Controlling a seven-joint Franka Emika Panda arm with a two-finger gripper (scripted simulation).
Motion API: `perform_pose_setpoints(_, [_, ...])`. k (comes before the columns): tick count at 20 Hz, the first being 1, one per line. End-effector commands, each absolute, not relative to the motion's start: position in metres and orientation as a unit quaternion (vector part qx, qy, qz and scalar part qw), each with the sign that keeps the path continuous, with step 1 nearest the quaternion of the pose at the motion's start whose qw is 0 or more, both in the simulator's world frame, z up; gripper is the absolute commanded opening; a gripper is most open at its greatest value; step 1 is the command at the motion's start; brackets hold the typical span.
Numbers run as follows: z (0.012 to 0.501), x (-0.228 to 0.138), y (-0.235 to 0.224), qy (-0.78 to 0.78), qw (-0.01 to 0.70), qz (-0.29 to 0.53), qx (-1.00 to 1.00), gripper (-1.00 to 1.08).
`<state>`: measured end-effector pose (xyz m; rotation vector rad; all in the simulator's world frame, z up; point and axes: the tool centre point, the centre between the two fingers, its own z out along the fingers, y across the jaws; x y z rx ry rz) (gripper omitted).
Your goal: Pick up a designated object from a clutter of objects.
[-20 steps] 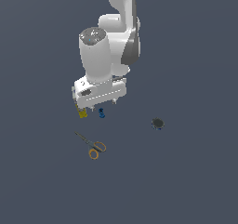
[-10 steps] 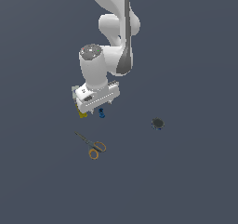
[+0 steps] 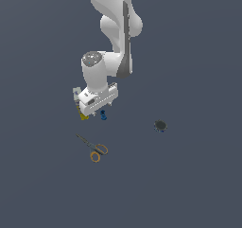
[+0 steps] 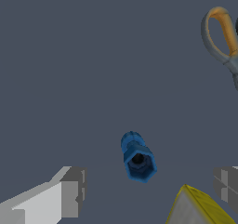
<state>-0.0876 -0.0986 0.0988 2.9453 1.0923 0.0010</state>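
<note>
The tiny bright blue spool-like piece (image 3: 103,115) stands on the grey floor just under my hand; the wrist view shows it (image 4: 137,157) standing upright. My gripper (image 4: 148,190) is open and empty, one finger (image 4: 69,190) and the other finger (image 4: 226,182) standing apart, above the spool. The yellow-and-white bottle (image 3: 83,115) peeks out beside the hand and shows in the wrist view (image 4: 197,208). In the exterior view my gripper (image 3: 98,112) is mostly hidden by the hand.
Orange-handled scissors (image 3: 93,149) lie in front of the hand, toward the exterior view's left; one handle loop shows in the wrist view (image 4: 223,37). A dark round disc (image 3: 160,125) lies apart at the exterior view's right.
The arm's upper links have swung and the hand has shifted slightly lower toward the blue spool. The objects have not moved.
</note>
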Motion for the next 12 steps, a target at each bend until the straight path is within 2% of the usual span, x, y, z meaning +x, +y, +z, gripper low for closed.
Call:
perform_pose_setpoints(1, [0.095, -0.091, -0.100, 0.355, 0.000, 0.000, 0.935, 1.00])
perform_pose_setpoints(12, [0.084, -0.093, -0.100, 0.358, 0.000, 0.000, 0.934, 1.00])
